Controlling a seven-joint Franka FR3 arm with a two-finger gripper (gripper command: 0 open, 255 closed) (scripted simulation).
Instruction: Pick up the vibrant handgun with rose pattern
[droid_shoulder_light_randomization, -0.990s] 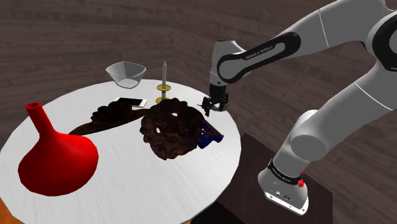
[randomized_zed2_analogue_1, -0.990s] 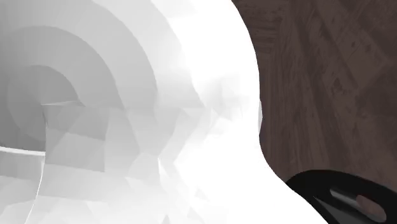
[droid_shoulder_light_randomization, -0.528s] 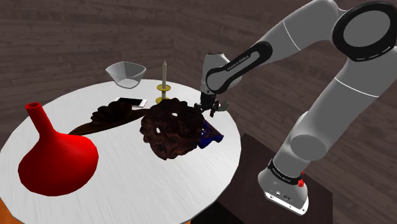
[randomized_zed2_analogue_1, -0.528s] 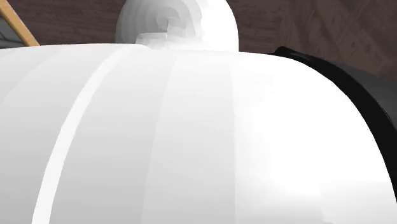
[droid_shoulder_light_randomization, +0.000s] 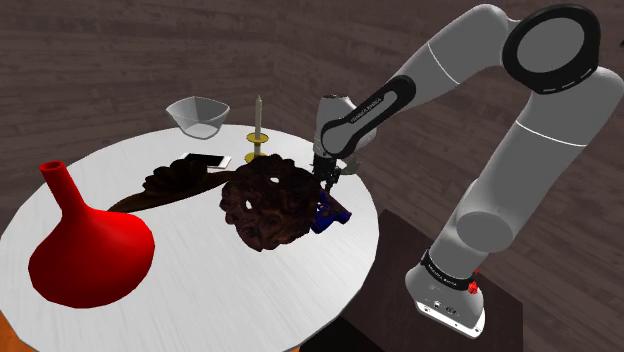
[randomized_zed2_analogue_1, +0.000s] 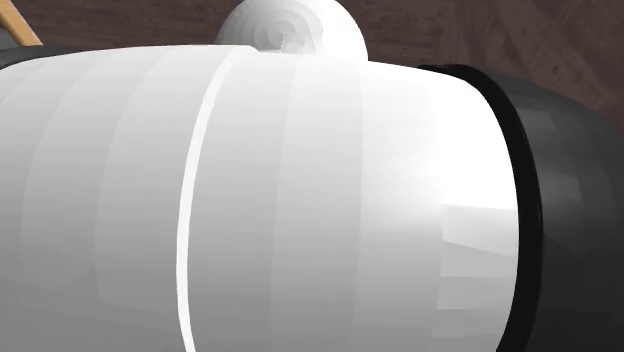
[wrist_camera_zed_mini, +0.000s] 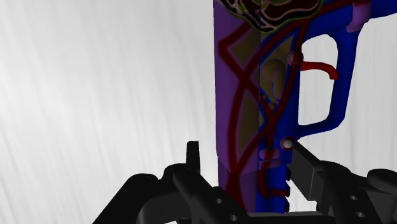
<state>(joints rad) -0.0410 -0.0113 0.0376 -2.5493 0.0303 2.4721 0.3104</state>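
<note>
- The handgun (wrist_camera_zed_mini: 254, 95), purple and blue with dark red looping lines, lies flat on the white table (droid_shoulder_light_randomization: 200, 290). It sits hard against the dark knobbly lump (droid_shoulder_light_randomization: 265, 205), on the lump's side nearest the stand (droid_shoulder_light_randomization: 400, 245).
- In the wrist view the lump overlaps the gun's far end, so the front end of the barrel is the part left free — likely why the approach is made there.
- The gripper (droid_shoulder_light_randomization: 326, 180) hangs just beside the lump and low over that free barrel end, not over the lump itself.
- Its fingers are released and straddle the front end of the barrel across its narrow width. A strip of table shows between one finger (wrist_camera_zed_mini: 192, 159) and the gun. The other finger sits close to the barrel's edge; I cannot tell whether it touches. Nothing is clasped.
- My judgement is that the approach is nearly done, with settling a little lower, closing and lifting left to do.
- The risk is that the gun pivots when held by its barrel end, or drags on the lump as it lifts.
- The red vase (droid_shoulder_light_randomization: 85, 245) stands to the left of the lump, the candlestick (droid_shoulder_light_randomization: 258, 135) and bowl (droid_shoulder_light_randomization: 197, 115) beyond it — well apart from the gripper.
</note>
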